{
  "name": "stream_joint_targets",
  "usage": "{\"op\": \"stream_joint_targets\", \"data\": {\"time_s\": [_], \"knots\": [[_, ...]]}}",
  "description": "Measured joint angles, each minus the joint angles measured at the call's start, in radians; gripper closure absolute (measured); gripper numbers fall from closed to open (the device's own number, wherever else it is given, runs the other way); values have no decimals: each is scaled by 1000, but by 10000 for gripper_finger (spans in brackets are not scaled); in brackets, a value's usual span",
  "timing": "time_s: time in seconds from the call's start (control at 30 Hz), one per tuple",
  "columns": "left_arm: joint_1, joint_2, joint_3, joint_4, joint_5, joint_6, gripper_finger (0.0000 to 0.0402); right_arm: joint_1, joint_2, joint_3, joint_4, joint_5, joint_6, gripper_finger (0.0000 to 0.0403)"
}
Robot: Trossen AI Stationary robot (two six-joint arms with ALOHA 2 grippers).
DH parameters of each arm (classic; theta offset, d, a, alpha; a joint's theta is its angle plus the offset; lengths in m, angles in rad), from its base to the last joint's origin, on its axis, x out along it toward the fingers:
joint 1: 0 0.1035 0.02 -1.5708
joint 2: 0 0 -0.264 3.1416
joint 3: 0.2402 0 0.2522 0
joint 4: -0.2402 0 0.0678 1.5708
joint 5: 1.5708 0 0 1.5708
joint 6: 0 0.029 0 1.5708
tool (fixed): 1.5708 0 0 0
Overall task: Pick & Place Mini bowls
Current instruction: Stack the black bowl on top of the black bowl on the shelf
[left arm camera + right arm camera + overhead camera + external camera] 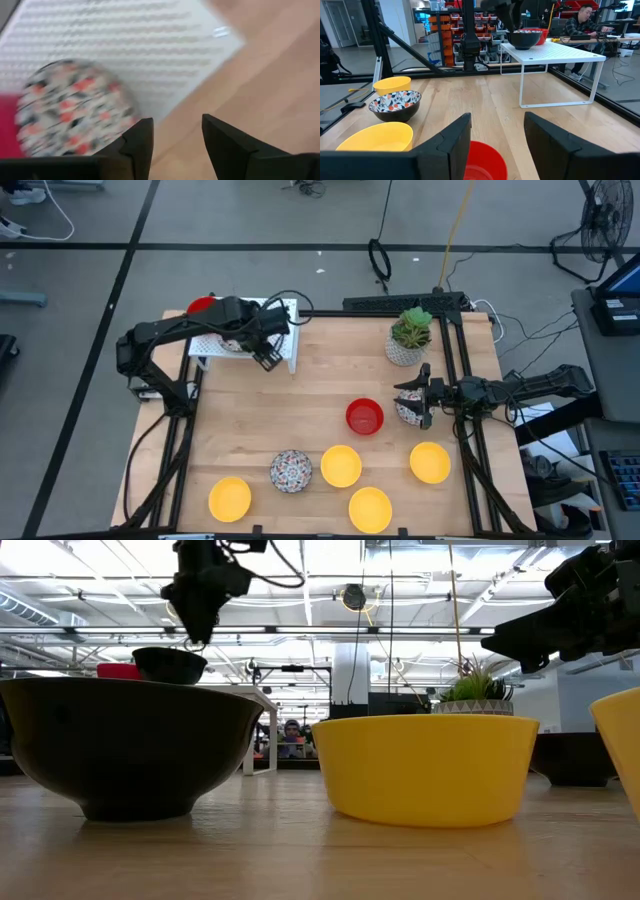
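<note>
Two mini bowls sit on the white rack (285, 330): a red one (202, 305) and a speckled one (70, 107), which my left arm partly hides from above. My left gripper (177, 122) hangs open over the rack's near edge, just beside the speckled bowl. My right gripper (497, 120) is open and raised over the table's right side, pointing left at a red bowl (485, 160). In the high view another speckled bowl (407, 410) shows under its fingers, but the right wrist view does not show it. Several yellow bowls (341, 465) and a speckled bowl (291, 470) rest on the table nearer me.
A white pot with a green plant (408, 335) stands at the far right, just beyond my right gripper. The rack stands on thin legs (522, 85) at the far left. Bare wood lies between the rack and the red bowl. A person sits at a desk beyond the table (582, 22).
</note>
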Motion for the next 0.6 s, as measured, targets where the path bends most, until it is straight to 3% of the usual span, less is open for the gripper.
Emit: {"op": "stream_joint_targets", "data": {"time_s": [0.13, 0.3, 0.6], "knots": [[-89, 0, -5, 92, 16, 34, 229, 0, 0, 0, 0, 0, 0, 231], [-238, 1, -43, 279, 134, 11, 229, 0, 0, 0, 0, 0, 0, 231], [-492, 0, -135, 323, 113, -244, 229, 0, 0, 0, 0, 0, 0, 231]]}}
